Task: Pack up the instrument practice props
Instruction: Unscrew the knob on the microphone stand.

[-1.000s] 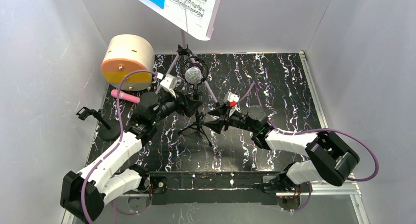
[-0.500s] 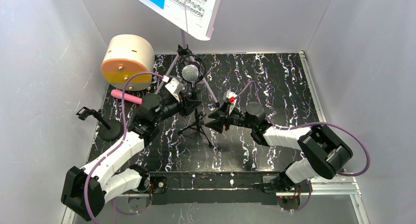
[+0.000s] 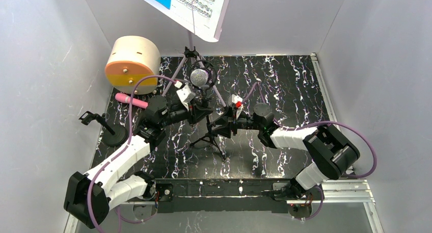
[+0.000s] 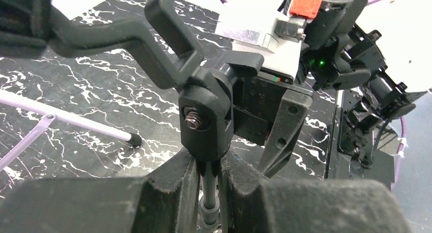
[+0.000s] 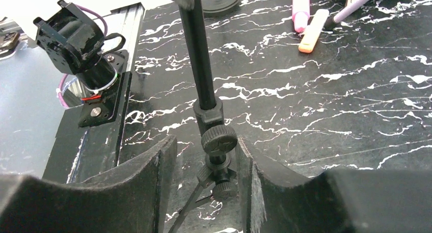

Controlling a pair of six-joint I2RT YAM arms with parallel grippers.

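Left pincer (image 4: 209, 169) just clamped: wide open a second ago, now pinched on the thin stem under the ring mount (image 4: 168, 54) of the silver-mesh mic (image 3: 199, 78). Right pincer (image 5: 206, 151) has slid in from the right, half open, straddling the tripod (image 3: 206, 137) knob, with no grip that I can see. The mic stands mid-table (image 3: 290, 90), just near of the music stand (image 3: 190, 40). I reckon lifting or folding comes next. Pink marker (image 3: 130, 100) lies far left, unpacked.
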